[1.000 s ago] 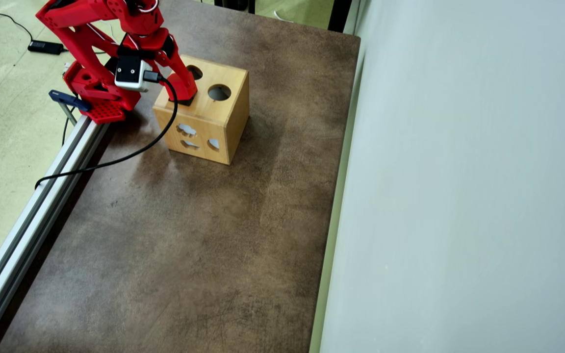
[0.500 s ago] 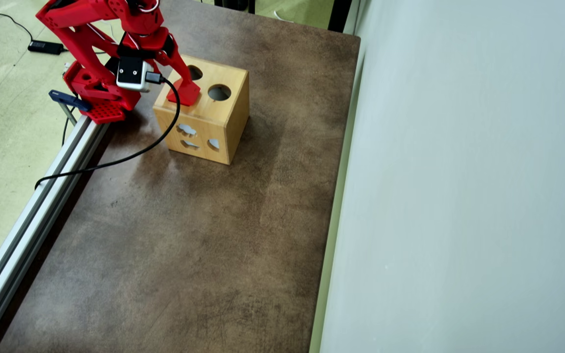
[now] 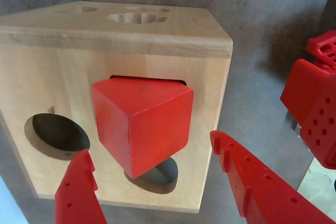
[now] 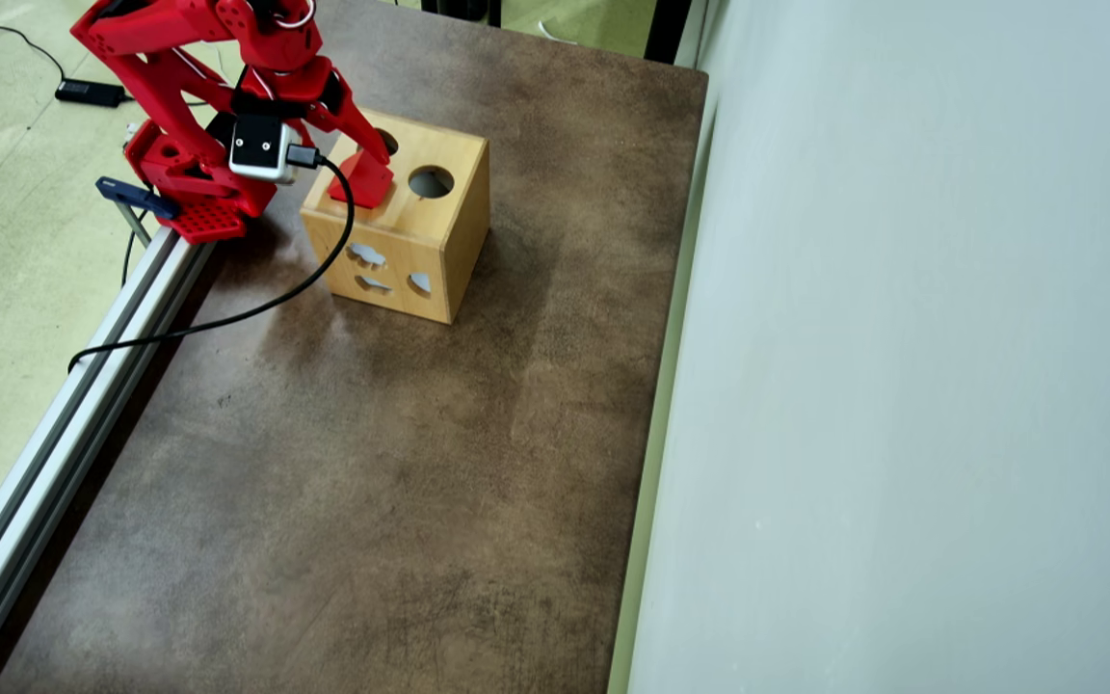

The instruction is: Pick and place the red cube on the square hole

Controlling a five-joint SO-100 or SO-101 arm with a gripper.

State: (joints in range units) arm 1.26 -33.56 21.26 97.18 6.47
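In the wrist view the red cube [image 3: 140, 123] sits tilted on the top face of a wooden box [image 3: 63, 82], one corner sunk into the square hole [image 3: 149, 80] so that only a dark strip of the opening shows behind its upper edge; it has not dropped through and rests skewed against the hole's rim. The claw [image 3: 152, 161] stands wide, its two red fingers [image 3: 77, 190] on either side of the cube's lower corner and clear of it, holding nothing. A round hole [image 3: 55, 134] lies to the left of the cube on the same face, and part of another dark opening shows just below the cube. The box's neighbouring face, seen at the top of the wrist view, carries further shaped cut-outs. In the overhead view the wooden box [image 4: 420, 246] stands on the brown counter [image 4: 372, 463] near its upper left corner, beside the arm's base; the red arm [image 4: 198, 58] bends over the box with the claw [image 4: 374, 159] above the top face, and the red cube [image 4: 362, 185] shows as a tilted red shape just left of a round hole [image 4: 431, 181]. A black cable [image 4: 227, 313] runs from the wrist camera across the counter to the aluminium rail [image 4: 73, 405] along its left edge
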